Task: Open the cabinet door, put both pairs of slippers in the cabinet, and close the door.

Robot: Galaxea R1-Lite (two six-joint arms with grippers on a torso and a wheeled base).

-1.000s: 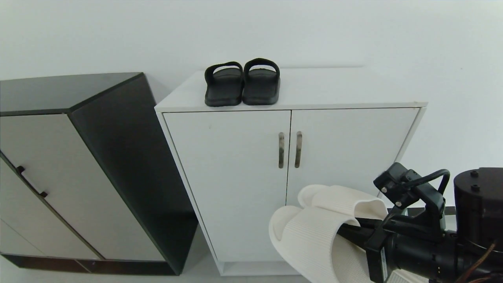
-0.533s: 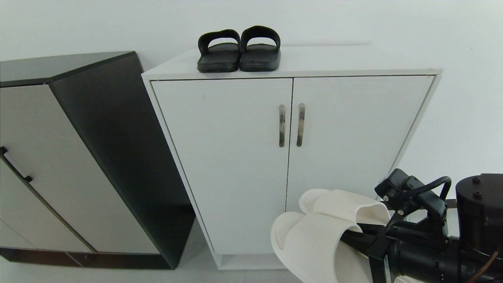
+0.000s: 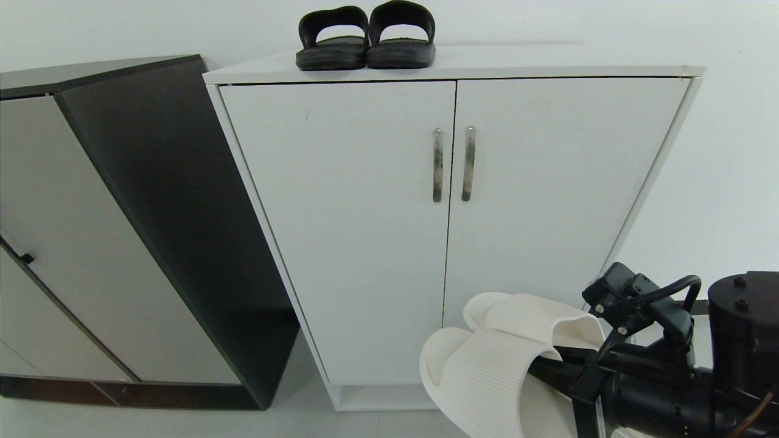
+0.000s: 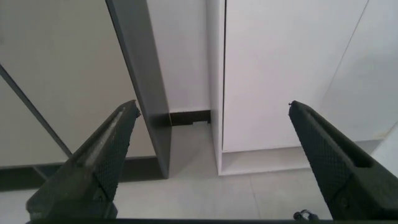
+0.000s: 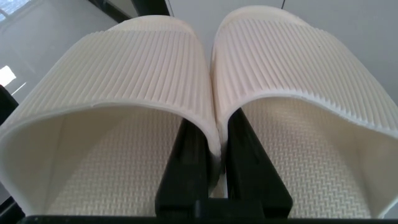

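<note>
Since the earlier frames, your head camera has moved closer and lower, so the cabinet sits larger and higher in the head view. The cabinet itself has not shifted, and the right arm keeps its place at the lower right.

1. Right jaws: closed on the white slippers, one finger inside each strap, pinching the two inner strap walls together. The pair hangs low, just in front of the right door.
   - Hazard: the hold is on soft ribbed foam only. A quick swing of the arm may let one slipper slide out and fall to the floor.
   - Hazard: if you open the right door, it is likely to swing into the held pair. Back the arm away first.

2. Left jaws: wide open and empty, facing the foot of the white cabinet.
   - Hazard: the two handles stand just beside each other. Jaws spread this wide may close around both, and then neither door comes free.

3. Both doors are shut, so nothing can be stored yet.
   - Hazard: the left door may swing towards the dark cabinet close beside it.

4. Black slippers: on the cabinet top, near its front edge above the left door.
   - Hazard: a sharp tug on a handle may shake them forward and off.
</note>
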